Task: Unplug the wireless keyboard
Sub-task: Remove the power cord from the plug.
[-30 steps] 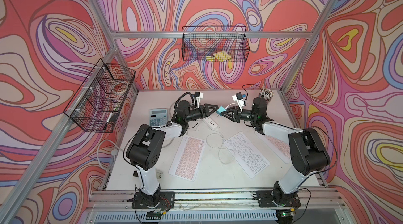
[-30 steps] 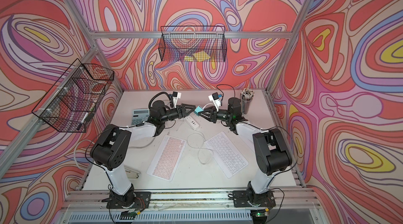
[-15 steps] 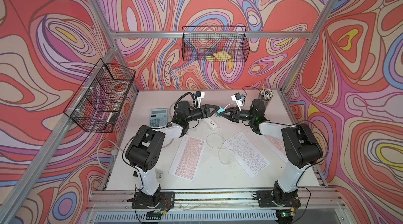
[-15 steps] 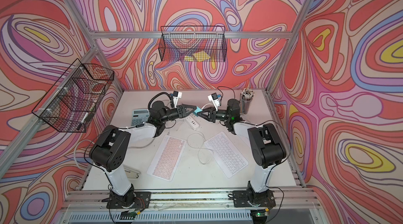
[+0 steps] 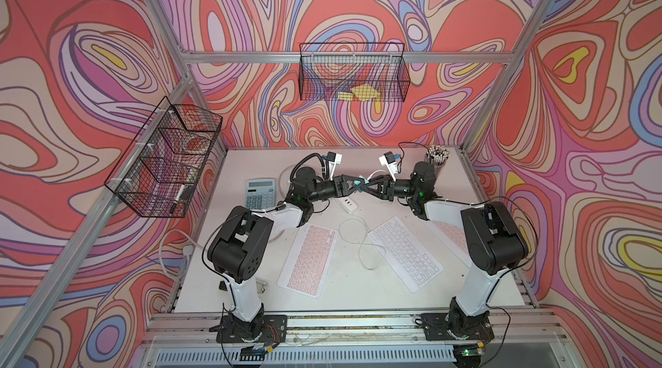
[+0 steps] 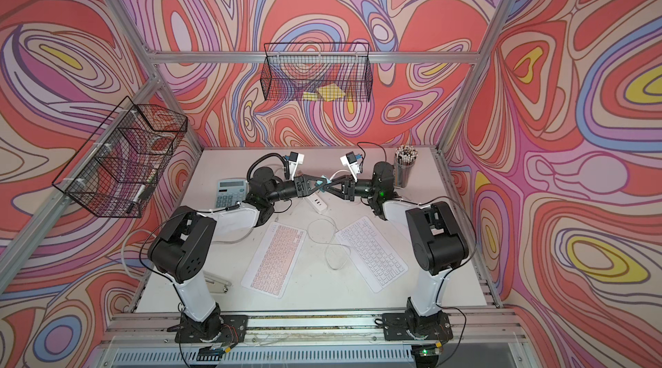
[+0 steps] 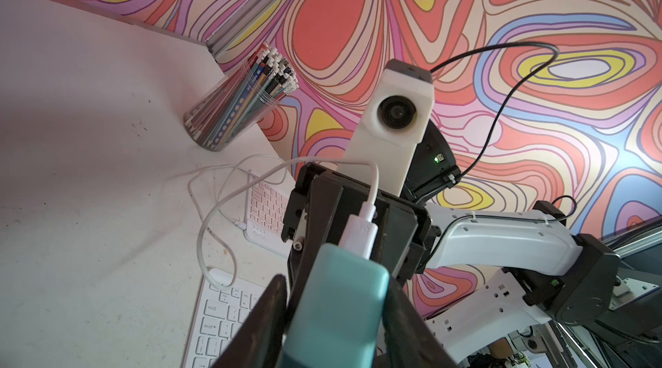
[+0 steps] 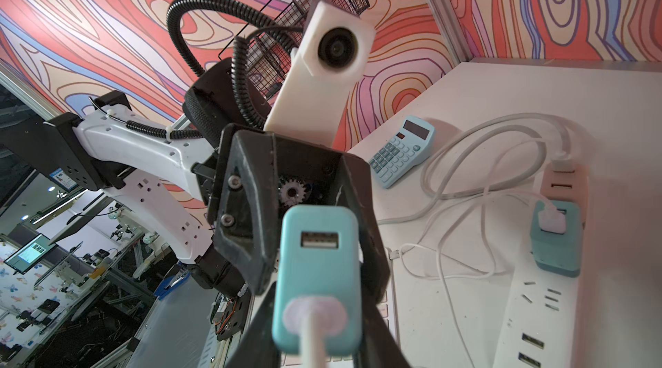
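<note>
Above the back middle of the table, both grippers meet tip to tip on a teal charger (image 5: 359,181) (image 6: 325,181). My right gripper (image 8: 318,298) is shut on the end of the charger (image 8: 318,262) that has a white plug (image 8: 315,312) in its face. My left gripper (image 7: 336,282) is closing on the other end of the charger (image 7: 336,316). The plug (image 7: 360,233) has a white cable (image 5: 361,240) that loops down to the top edge of a white keyboard (image 5: 404,253). One USB port on the charger is empty.
A pink keyboard (image 5: 310,264) lies to the left of the white one. Another pink keyboard (image 5: 449,237) is partly under the right arm. A white power strip (image 5: 347,203) below the grippers carries a second teal charger (image 8: 555,240). Calculator (image 5: 260,194) back left, pencil cup (image 5: 436,158) back right.
The left jaws have closed in on the teal charger held by the right gripper. The right arm's elbow has swung a little to the left.
</note>
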